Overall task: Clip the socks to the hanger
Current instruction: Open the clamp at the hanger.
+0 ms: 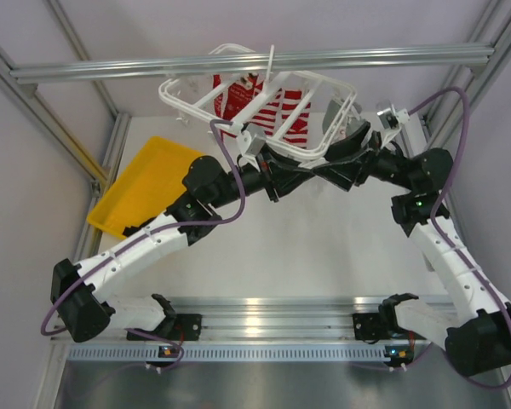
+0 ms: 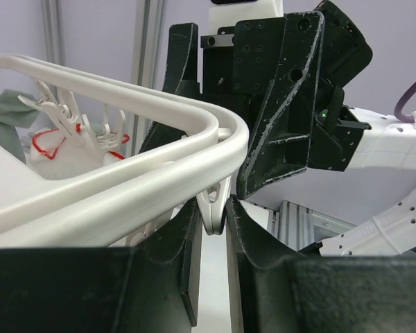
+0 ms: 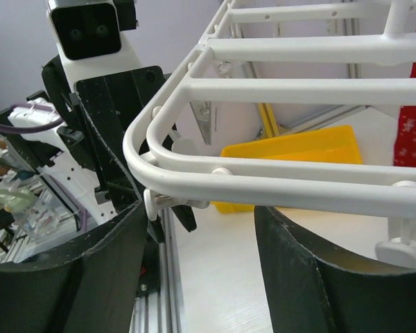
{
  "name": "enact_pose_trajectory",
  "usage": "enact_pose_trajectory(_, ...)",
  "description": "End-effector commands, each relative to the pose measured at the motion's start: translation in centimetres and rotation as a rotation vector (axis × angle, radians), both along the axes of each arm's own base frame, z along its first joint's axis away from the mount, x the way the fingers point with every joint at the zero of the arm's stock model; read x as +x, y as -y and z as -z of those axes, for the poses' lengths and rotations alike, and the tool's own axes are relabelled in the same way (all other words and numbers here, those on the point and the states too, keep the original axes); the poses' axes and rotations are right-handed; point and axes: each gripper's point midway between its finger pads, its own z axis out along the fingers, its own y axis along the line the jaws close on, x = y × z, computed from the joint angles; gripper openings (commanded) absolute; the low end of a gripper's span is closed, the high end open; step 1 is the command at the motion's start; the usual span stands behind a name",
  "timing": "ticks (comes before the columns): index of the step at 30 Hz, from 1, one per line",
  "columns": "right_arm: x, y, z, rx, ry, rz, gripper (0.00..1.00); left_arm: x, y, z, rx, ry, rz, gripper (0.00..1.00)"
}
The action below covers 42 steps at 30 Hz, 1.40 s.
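Left claw (image 2: 213, 216) – narrowed to a slit, pads touching both sides of one white clip (image 2: 211, 201) under the hanger (image 2: 125, 156) rim. Right claw (image 3: 201, 211) – spread wide, gripping nothing, with the frame's rounded corner crossing above its gap. One hanger: white plastic, rectangular, cross bars, up over the back of the bench (image 1: 324, 256). One yellow tray (image 1: 149, 179) to the left. The pinched clip shows in both wrist views; the top view hides it.

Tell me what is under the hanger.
Red-and-white patterned socks and a grey garment hang under the hanger; a white clip below its rim is pinched in the left gripper. Arms cover the near rim's underside; no black sock shows.
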Motion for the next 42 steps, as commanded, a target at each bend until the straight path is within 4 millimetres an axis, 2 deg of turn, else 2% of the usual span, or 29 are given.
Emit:
enact_pose_trajectory(1, 0.1, 0.7, -2.7, 0.099, 0.067, 0.031, 0.63, -0.3, -0.2, -1.0, -0.040, -0.009, 0.031, 0.00)
enact_pose_trajectory(7, 0.1, 0.7, -3.0, 0.124, 0.076, 0.017, 0.64, 0.0, -0.1, -1.0, -0.047, -0.028, 0.038, 0.00)
enact_pose_trajectory(11, 0.1, 0.6, -3.3, 0.130, 0.088, 0.007, 0.61, 0.2, 0.0, -0.8, -0.047, -0.046, 0.033, 0.00)
enact_pose_trajectory(16, -0.2, 0.5, -3.6, 0.131, 0.104, -0.006, 0.42, 0.6, 0.2, -0.1, -0.028, -0.067, 0.028, 0.00)
enact_pose_trajectory(17, -0.3, 0.5, -3.6, 0.130, 0.104, -0.010, 0.34, 0.6, 0.2, -0.1, -0.025, -0.068, 0.028, 0.00)
enact_pose_trajectory(19, -0.7, 0.5, -3.8, 0.128, 0.116, -0.017, 0.24, 0.7, 0.3, 0.2, -0.015, -0.074, 0.022, 0.00)
enact_pose_trajectory(20, -0.8, 0.4, -3.8, 0.127, 0.121, -0.020, 0.13, 0.8, 0.2, 0.3, -0.012, -0.077, 0.017, 0.00)
enact_pose_trajectory(21, -0.9, 0.5, -3.9, 0.127, 0.122, -0.018, 0.08, 1.0, 0.2, 0.3, -0.010, -0.081, 0.011, 0.00)
enact_pose_trajectory(23, -0.9, 0.5, -3.6, 0.123, 0.113, -0.013, 0.00, 1.2, 0.0, 0.5, -0.005, -0.087, -0.010, 0.14)
enact_pose_trajectory(24, -0.9, 0.5, -3.4, 0.121, 0.108, -0.011, 0.00, 1.2, -0.2, 0.5, -0.004, -0.085, -0.020, 0.27)
enact_pose_trajectory(25, -0.9, 0.5, -3.3, 0.120, 0.100, -0.007, 0.00, 1.4, -0.4, 0.6, 0.003, -0.075, -0.040, 0.34)
enact_pose_trajectory(27, -0.9, 0.5, -3.0, 0.116, 0.091, -0.006, 0.00, 1.2, -1.0, 0.5, 0.006, -0.050, -0.055, 0.45)
enact_pose_trajectory(30, -0.5, 0.5, -2.6, 0.112, 0.070, 0.008, 0.00, 1.5, -1.6, 0.6, 0.033, 0.002, -0.099, 0.55)
enact_pose_trajectory(31, -0.5, 0.5, -2.4, 0.111, 0.068, 0.007, 0.00, 1.6, -1.8, 0.7, 0.057, 0.048, -0.115, 0.63)
enact_pose_trajectory(38, -0.4, 0.5, -2.2, 0.099, 0.062, 0.011, 0.00, 2.0, -3.1, 1.5, 0.140, 0.179, -0.214, 0.64)
enact_pose_trajectory(42, -0.4, 0.5, -2.2, 0.091, 0.055, 0.014, 0.00, 1.8, -3.1, 1.9, 0.189, 0.277, -0.255, 0.65)
